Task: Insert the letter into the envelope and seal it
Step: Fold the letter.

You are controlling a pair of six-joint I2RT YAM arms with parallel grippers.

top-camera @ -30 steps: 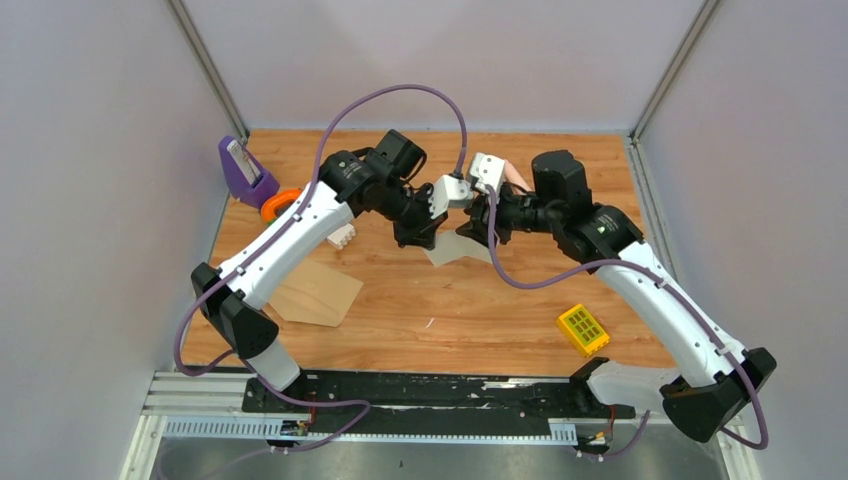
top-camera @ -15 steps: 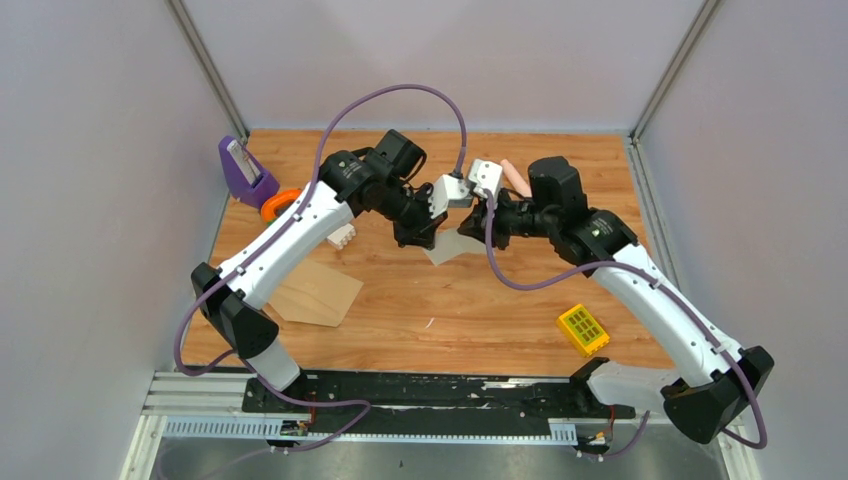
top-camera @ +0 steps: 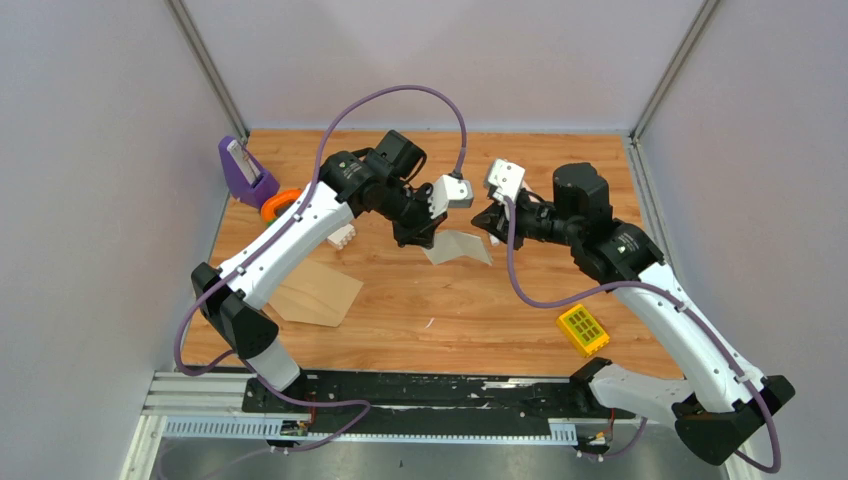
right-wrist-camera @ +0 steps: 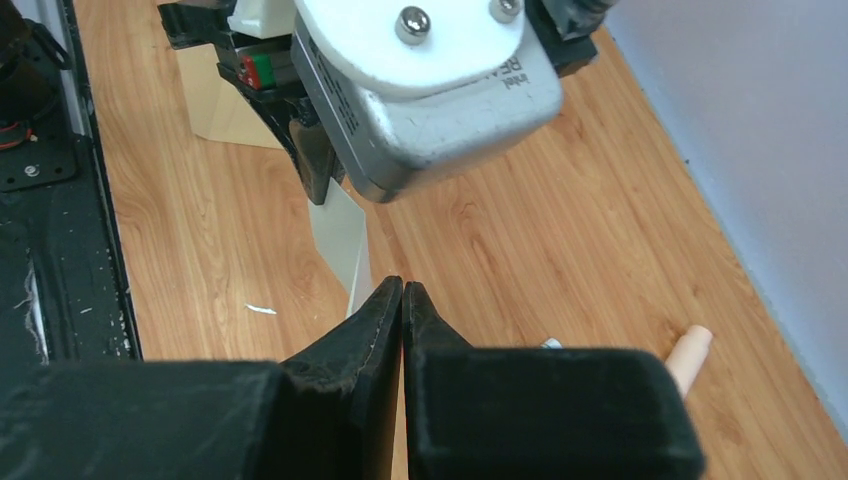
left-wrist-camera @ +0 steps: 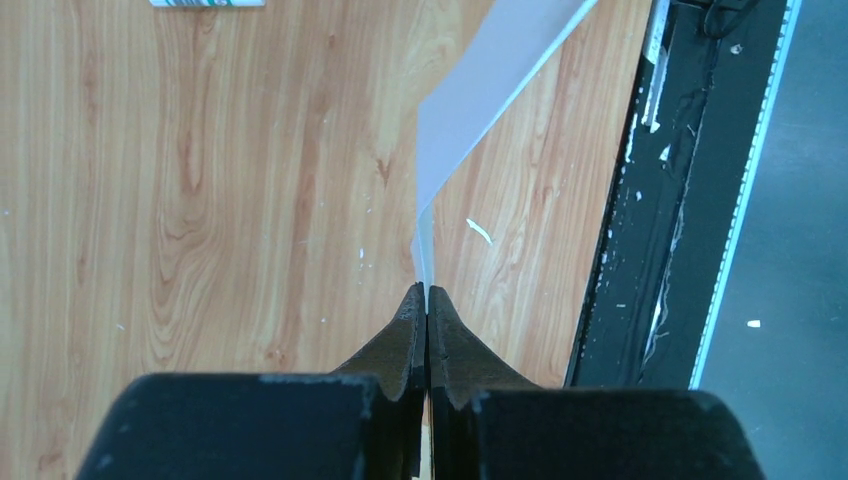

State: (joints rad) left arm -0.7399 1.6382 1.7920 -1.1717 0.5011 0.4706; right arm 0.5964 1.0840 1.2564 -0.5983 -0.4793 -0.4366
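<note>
On the tabletop (top-camera: pixel 480 320) the envelope (top-camera: pixel 318 292) lay flat near the left edge, partly under my left arm. I had the letter (top-camera: pixel 457 247) raised mid-tabletop, well apart, rightward of it. Left hand (left-wrist-camera: pixel 427 300) pinched its edge. Right hand (right-wrist-camera: pixel 402 290) was closed beside it; a catch I couldn't tell.
</note>
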